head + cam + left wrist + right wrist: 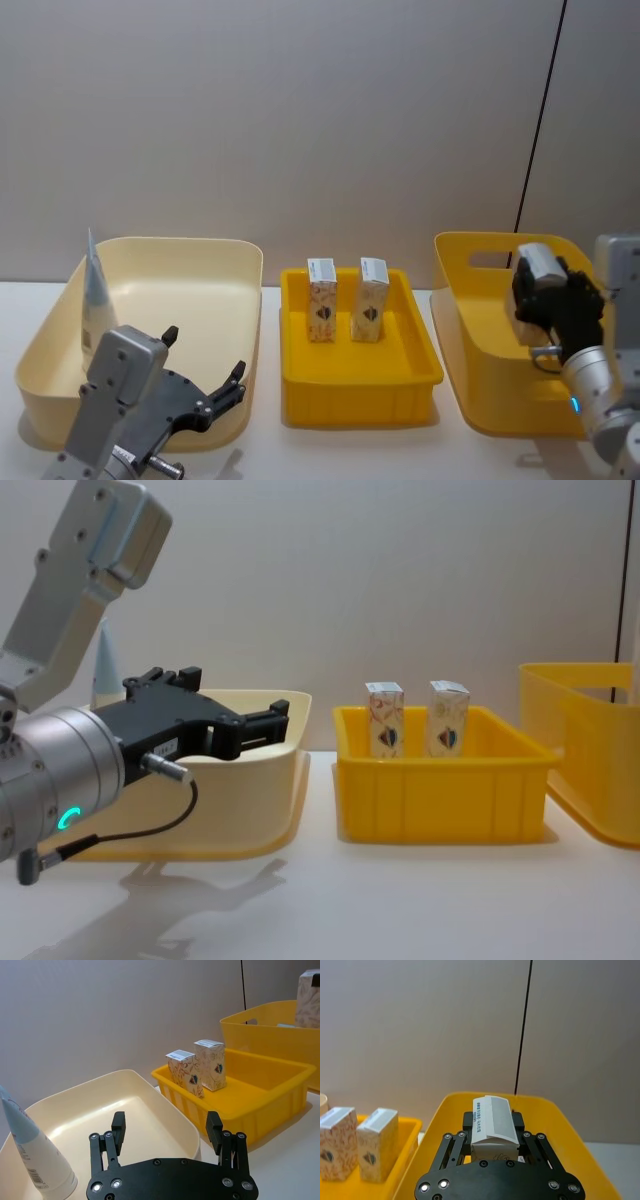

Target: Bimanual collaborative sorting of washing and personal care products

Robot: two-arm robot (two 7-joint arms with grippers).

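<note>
Right tool [540, 290] clamped on one cream carton [493, 1122] over the deep yellow bin [470, 350]; left tool [205, 385] spread apart with nothing in it.

At the right of the head view the right tool holds its carton above the deep bin's hollow — the carton's lower half is hidden by the fingers. In the lower left the left tool hovers over the near rim of the cream bin [200, 260], where one blue-and-white tube [95, 300] leans against the far left wall, its base cut off by the arm. At centre, two more cartons [321, 285] [369, 285] stand upright side by side at the back of the shallow yellow tray [360, 390], the front half bare. Narrow strips of white table [270, 450] separate the three containers.
</note>
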